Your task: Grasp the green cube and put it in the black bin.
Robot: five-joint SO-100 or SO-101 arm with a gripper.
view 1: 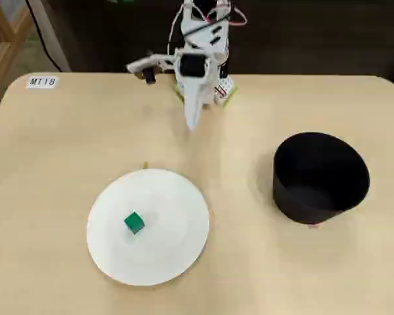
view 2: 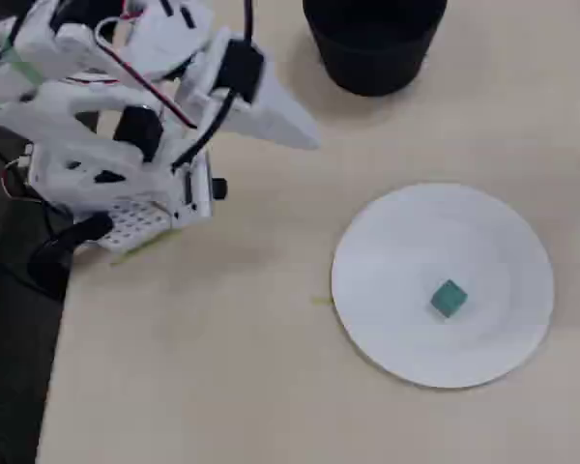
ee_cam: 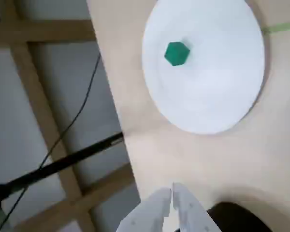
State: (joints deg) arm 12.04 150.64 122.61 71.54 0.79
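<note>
A small green cube [view 1: 134, 222] lies on a round white plate [view 1: 177, 223], left of the plate's middle. It also shows in the wrist view [ee_cam: 177, 53] and in the other fixed view [view 2: 449, 298]. The black bin [view 1: 320, 177] stands upright at the right of the table, and its rim shows in a fixed view [view 2: 372, 43]. My white gripper [view 1: 192, 123] hangs near the arm's base at the table's back, far from the cube. Its fingers [ee_cam: 172, 193] are together and hold nothing. It also shows in a fixed view [view 2: 307, 137].
The plate also shows in the wrist view [ee_cam: 217, 87] and a fixed view [view 2: 396, 290]. The arm's base [view 2: 126, 217] stands at the table's back edge. A white label [view 1: 42, 82] lies at the back left corner. A wooden frame and a black cable [ee_cam: 82, 111] lie beyond the table's edge.
</note>
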